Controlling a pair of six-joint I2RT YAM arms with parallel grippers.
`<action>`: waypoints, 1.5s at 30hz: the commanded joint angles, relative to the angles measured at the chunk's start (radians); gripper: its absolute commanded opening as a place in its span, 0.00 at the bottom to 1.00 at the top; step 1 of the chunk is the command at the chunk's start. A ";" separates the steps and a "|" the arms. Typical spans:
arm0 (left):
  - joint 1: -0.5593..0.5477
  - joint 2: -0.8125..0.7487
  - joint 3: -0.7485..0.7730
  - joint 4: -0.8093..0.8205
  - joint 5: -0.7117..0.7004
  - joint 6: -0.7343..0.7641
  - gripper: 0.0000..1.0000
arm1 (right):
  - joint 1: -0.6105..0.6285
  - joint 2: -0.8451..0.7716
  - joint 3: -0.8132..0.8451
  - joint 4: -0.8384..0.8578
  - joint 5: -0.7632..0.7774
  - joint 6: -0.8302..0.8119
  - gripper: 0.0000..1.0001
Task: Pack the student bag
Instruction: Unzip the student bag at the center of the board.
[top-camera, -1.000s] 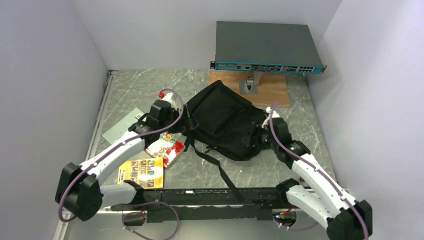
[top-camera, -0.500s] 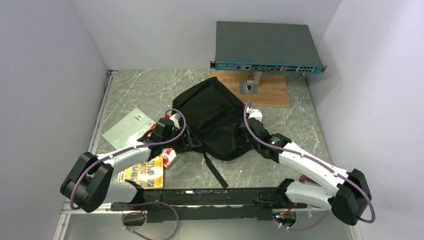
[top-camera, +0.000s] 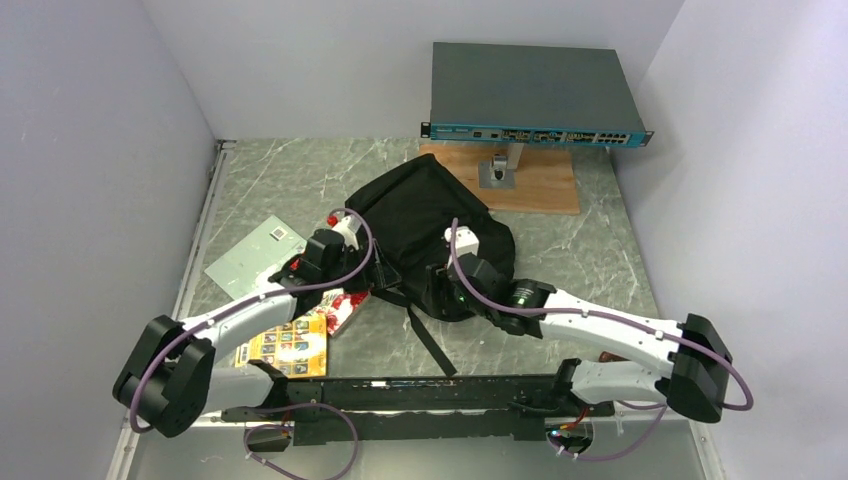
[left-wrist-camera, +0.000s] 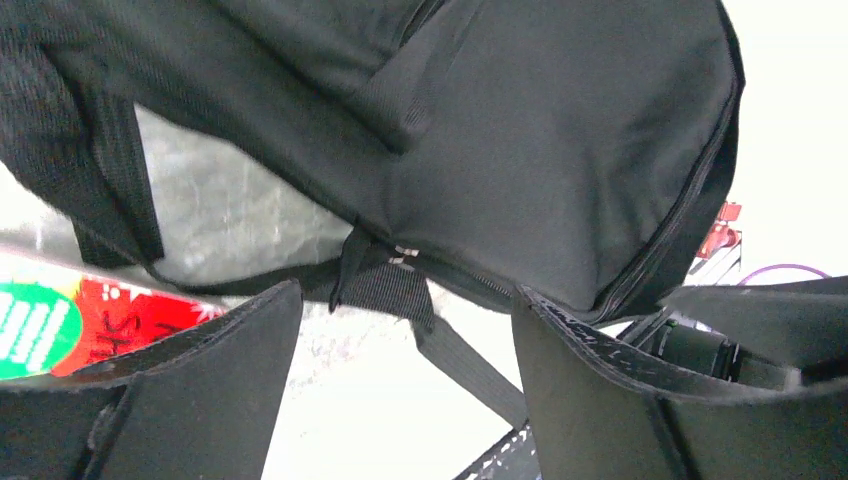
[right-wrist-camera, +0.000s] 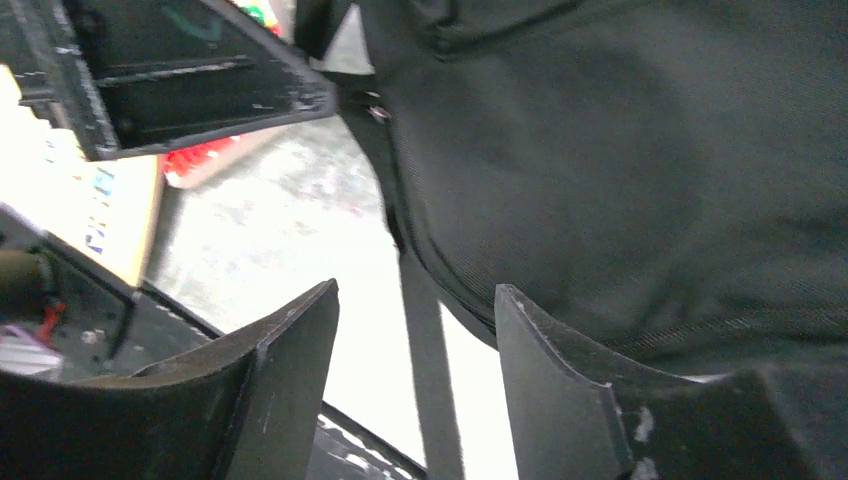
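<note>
Bag (top-camera: 425, 215) lies slumped mid-table (top-camera: 290, 175), its near edge toward the arm bases and one strap (right-wrist-camera: 434, 420) trailing toward the front rail. Both arms converge on that near edge. Left claw (left-wrist-camera: 400, 390): jaws wide apart with nothing between them, pointed at the stitched junction where webbing meets the bag's lower seam, close but not touching as far as the wrist view shows. Right claw (right-wrist-camera: 415, 385): jaws also apart. The strap runs through the gap on the table below them, not pinched. The two claws sit near each other, and the left one's finger shows in the upper left of the right wrist view. Items to be packed lie outside the bag, left of it: a red packet (top-camera: 338, 300) just beside the bag's left edge, a yellow book (top-camera: 285, 345) nearer the rail, and a grey sheet (top-camera: 255, 255) farther back. No open mouth on the bag is visible from any view, though a zip line runs along the seam. Judgement: packing proper not begun; this is the bag-handling step, seeking a hold. Next move calls for one claw to close on fabric or webbing at the seam and lift it, so the zip can be found and worked by the other.
</note>
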 joint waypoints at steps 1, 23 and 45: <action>0.026 0.048 0.074 0.015 0.033 0.133 0.78 | 0.006 0.069 0.019 0.256 -0.124 0.032 0.57; 0.030 0.444 0.073 0.476 0.460 0.006 0.00 | -0.263 -0.033 -0.107 -0.005 0.006 -0.041 0.38; 0.025 0.488 0.013 0.561 0.418 -0.059 0.00 | -0.100 0.223 -0.134 0.427 -0.100 0.458 0.49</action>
